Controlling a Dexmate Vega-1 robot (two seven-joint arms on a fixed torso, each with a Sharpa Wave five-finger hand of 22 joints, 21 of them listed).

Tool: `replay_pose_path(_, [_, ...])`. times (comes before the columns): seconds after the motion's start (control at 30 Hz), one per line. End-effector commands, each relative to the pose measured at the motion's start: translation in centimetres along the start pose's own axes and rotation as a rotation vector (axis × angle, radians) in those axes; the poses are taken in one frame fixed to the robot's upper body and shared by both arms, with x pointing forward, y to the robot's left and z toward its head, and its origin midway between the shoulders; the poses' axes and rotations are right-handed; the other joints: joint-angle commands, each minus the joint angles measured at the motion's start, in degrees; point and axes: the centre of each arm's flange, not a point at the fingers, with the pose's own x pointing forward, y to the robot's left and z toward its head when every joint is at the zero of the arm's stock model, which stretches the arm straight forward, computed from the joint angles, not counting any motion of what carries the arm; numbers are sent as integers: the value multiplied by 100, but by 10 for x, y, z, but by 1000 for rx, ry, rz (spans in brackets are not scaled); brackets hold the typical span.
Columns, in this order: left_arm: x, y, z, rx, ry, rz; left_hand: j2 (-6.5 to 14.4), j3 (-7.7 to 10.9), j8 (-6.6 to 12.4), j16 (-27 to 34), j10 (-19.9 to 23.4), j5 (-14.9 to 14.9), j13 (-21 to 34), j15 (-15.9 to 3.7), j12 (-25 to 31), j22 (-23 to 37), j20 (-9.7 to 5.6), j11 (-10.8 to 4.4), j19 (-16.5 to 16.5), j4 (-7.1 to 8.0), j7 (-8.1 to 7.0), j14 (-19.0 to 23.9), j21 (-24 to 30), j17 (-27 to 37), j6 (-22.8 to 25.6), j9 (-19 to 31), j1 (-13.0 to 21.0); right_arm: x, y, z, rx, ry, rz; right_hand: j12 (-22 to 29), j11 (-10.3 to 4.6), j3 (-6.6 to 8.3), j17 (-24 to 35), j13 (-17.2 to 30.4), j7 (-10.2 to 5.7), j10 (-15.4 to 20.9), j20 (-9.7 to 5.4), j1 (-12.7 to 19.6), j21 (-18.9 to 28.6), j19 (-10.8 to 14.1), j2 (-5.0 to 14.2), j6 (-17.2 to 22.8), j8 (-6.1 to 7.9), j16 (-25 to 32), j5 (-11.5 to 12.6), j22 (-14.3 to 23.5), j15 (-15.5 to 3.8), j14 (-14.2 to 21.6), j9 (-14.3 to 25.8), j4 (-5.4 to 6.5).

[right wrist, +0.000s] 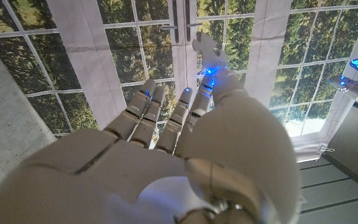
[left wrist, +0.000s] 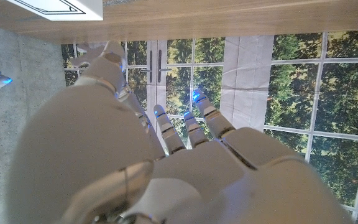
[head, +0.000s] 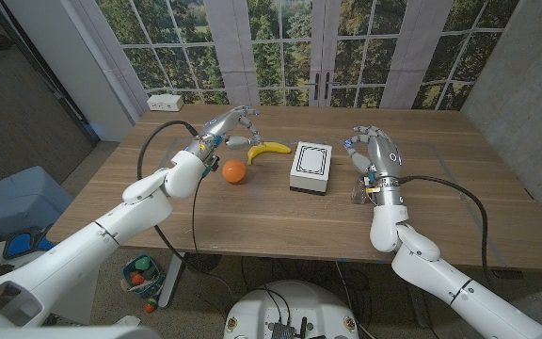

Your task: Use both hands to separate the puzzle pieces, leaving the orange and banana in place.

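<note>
Here the right hand pinches a puzzle piece in its fingers, while the left hand, fingers spread and empty, hovers just beside the banana

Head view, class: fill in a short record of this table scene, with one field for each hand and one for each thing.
left hand: raised over the table by the banana; unclear whether it holds anything
right hand: raised, pinching a white puzzle piece at its fingertips
banana: lying on the table
orange: on the table, just nearer the robot than the banana
white box: between the two hands, to the banana's right
</note>
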Motion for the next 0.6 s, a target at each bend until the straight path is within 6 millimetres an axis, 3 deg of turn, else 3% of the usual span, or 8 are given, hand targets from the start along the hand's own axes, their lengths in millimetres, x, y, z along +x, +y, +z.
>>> replay_pose_path(0.03, [7, -9, -4, 45, 20, -88, 67, -7, -14, -14, 54, 44, 26, -325, -15, 30, 1, -7, -6, 0, -2, 17, -33, -4, 20, 14, 8, -2, 8, -10, -74, 64, 72, -10, -9, 39, -7, 17, -31, 49, 1, -7, 35, 31, -16, 53, 11, -24, 6, 11, -944, 32, 14, -29])
replay_pose_path(0.6, [10, -23, -5, 102, 30, -137, 113, -42, -45, 26, 103, 16, 31, -310, -21, 29, 12, -12, 71, 6, 8, 149, 3, -7, 39, 37, 21, 1, 23, -11, -161, 88, 158, -72, -3, 62, -40, 7, -56, -28, 10, -34, 35, 30, -66, 91, 13, -98, 15, 7, -933, -10, -21, -36])
